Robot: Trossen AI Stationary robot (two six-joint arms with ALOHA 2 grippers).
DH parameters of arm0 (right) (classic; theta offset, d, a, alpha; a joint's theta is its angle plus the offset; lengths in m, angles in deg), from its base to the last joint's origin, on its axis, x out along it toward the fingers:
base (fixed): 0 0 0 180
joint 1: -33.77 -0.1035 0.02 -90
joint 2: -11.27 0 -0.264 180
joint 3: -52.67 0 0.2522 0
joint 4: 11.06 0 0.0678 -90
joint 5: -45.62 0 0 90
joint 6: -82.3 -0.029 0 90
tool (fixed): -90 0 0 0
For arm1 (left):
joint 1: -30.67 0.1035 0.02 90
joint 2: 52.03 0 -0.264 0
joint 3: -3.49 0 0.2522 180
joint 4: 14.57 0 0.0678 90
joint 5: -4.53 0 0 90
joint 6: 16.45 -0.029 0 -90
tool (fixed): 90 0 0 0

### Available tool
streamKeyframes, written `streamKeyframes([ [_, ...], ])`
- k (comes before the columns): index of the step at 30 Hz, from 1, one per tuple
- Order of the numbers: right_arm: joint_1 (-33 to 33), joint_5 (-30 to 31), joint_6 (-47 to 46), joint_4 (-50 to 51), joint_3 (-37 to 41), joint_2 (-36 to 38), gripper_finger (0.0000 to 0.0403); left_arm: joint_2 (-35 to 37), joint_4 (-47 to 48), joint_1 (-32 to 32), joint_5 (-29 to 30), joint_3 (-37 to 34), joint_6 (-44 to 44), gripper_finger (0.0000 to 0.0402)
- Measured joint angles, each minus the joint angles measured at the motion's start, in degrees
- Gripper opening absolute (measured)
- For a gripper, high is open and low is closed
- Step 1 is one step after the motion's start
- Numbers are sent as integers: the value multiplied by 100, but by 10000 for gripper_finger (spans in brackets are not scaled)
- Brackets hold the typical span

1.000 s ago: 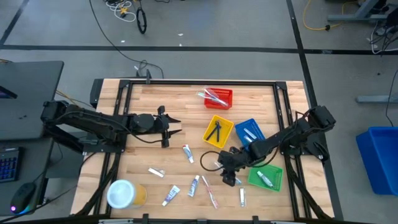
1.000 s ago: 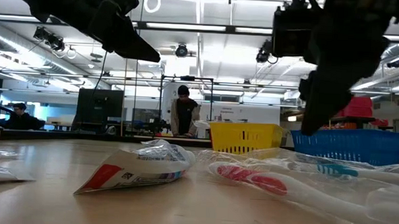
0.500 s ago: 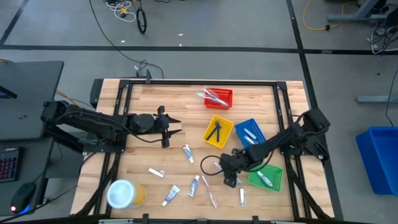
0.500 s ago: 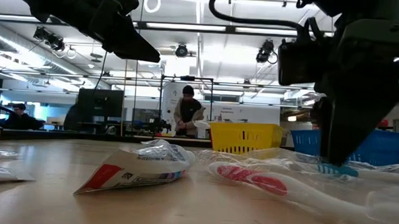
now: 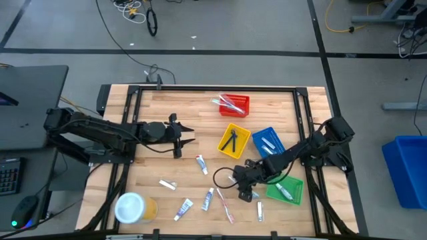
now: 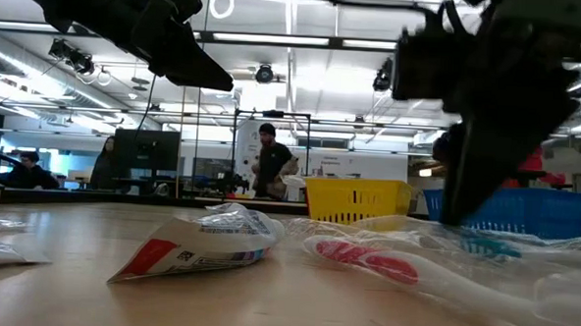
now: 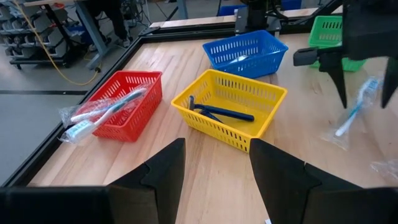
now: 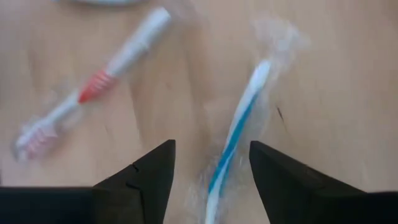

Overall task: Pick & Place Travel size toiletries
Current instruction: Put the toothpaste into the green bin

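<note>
My right gripper (image 8: 211,144) is open and hovers low over the table's near right part (image 5: 241,187), its fingers either side of a blue-and-white toothbrush (image 8: 239,124) lying flat in a clear wrapper. A red-and-white toothbrush (image 8: 93,87) lies beside it. Small white tubes (image 5: 200,163) (image 5: 208,198) (image 5: 259,211) and a packet (image 5: 167,185) lie scattered on the wood. My left gripper (image 5: 189,135) waits open above the table's middle left, touching nothing.
Four square trays stand right of centre: red (image 5: 235,105) with wrapped toothbrushes, yellow (image 5: 234,141) with dark razors, blue (image 5: 268,142) with tubes, green (image 5: 285,190) with one tube. A white-topped yellow tub (image 5: 135,207) stands at the near left corner. People move in the room behind.
My right gripper has sunk a little lower, staying over the blue toothbrush with its fingers open. The toiletries lie where they were.
</note>
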Motion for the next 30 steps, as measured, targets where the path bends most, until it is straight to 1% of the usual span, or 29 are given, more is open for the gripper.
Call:
streamKeyframes([
  [1, 3, 44, 196, -8, -72, 6, 221, 1, -2, 0, 0, 0, 0, 188],
  [3, 4, 377, 676, -313, -141, 8, 229, 0, -2, 0, 0, 0, 0, 188],
  [6, 50, 893, 1497, -1286, -81, 8, 241, 0, -34, 0, 0, 0, 2, 188],
  [9, 234, 1041, 1997, -1825, -54, -81, 254, 0, -38, 0, 0, 0, 16, 188],
  [13, 495, 1056, 2015, -2168, -43, -339, 271, -6, -47, 0, -4, 0, 181, 188],
  [17, 706, 1070, 2109, -3023, -43, -646, 283, -17, -50, 0, -42, 0, 169, 188],
  [19, 795, 1177, 2108, -3372, -85, -802, 284, -17, -43, 0, -44, 0, 152, 188],
  [24, 972, 1555, 2065, -3397, -430, -1113, 271, -17, -50, 0, -43, 0, 149, 188],
  [27, 1041, 1511, 1916, -3374, -823, -1257, 260, -17, -52, 0, -44, 0, 176, 188],
  [30, 1043, 1508, 2142, -3068, -1243, -1406, 252, -17, -57, 0, -45, 0, 221, 188],
])
